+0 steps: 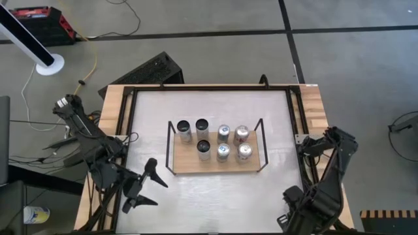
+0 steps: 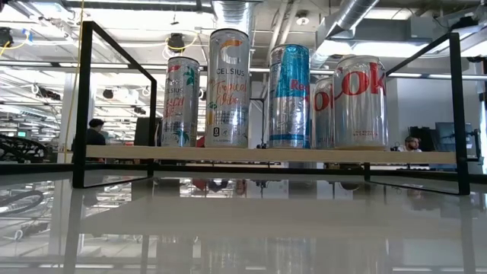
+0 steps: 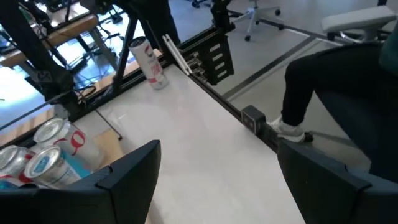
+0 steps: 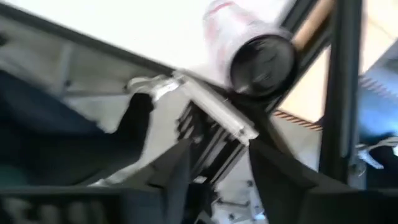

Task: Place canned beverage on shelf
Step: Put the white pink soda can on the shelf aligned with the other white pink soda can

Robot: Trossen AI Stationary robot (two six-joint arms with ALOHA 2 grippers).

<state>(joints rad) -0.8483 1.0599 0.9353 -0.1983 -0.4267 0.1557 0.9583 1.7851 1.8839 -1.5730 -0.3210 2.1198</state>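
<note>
Seven cans stand on the shelf [image 1: 215,163], a pale wooden board with thin black wire ends, mid-table from above. Left gripper [image 1: 149,186] hovers near the shelf's left end, jaws spread. Right gripper [image 1: 285,220] sits at the table's near right edge.

Level view: slim "CELSIUS" can [image 2: 228,87], silver "Coke" can [image 2: 360,101].

Right wrist: fingers [image 4: 177,171] part-spread, a pale can [image 4: 249,43] beyond.

Table [image 1: 150,130]: white top inside a black frame, wooden strips along both sides. Shelf [image 1: 215,163]: wooden board with black wire ends, resting near the table's centre. Seven upright cans [image 1: 223,133] stand on the board in two rows, four behind and three in front. One further can [image 3: 149,62] stands on the white top near the table's edge.
</note>
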